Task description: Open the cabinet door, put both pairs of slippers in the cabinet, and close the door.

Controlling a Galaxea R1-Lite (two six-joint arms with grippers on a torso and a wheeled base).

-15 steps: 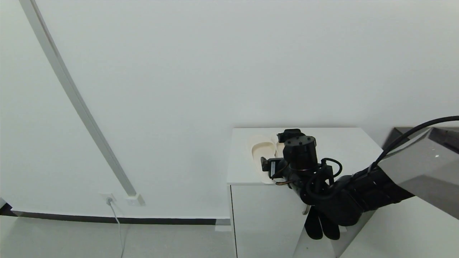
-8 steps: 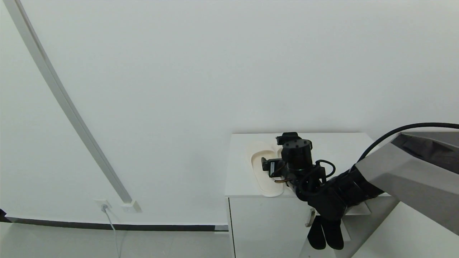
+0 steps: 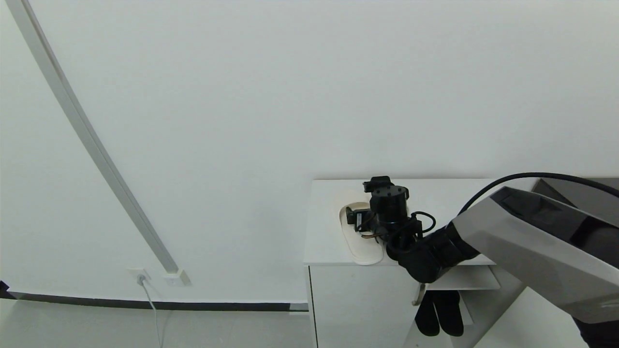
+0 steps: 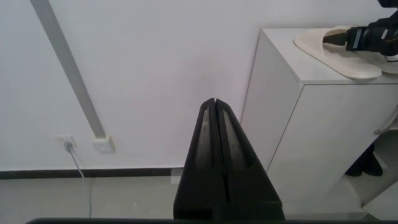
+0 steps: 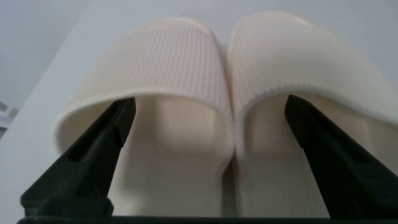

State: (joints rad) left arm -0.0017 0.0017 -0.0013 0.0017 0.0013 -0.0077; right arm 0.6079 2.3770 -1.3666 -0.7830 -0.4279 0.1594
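Note:
A pair of cream slippers [image 3: 359,241] lies side by side on top of the white cabinet [image 3: 321,227]. My right gripper [image 3: 357,216] is low over them and open. In the right wrist view its fingers [image 5: 87,165] stand wide apart, one at the mouth of each cream slipper [image 5: 186,68]. A pair of black slippers [image 3: 439,314] stands inside the open right part of the cabinet, under a shelf [image 3: 466,279]. My left gripper [image 4: 214,109] hangs shut and empty, left of the cabinet [image 4: 292,124] and higher than its top.
A white wall rises behind the cabinet, with a grey conduit [image 3: 87,135] running down to a socket [image 3: 138,276] and cable. The cabinet's left front panel [image 3: 358,309] is closed. Grey floor lies to the left.
My right arm has pushed forward and leftward over the cream slippers, covering more of them. The head camera also shifted slightly at first.

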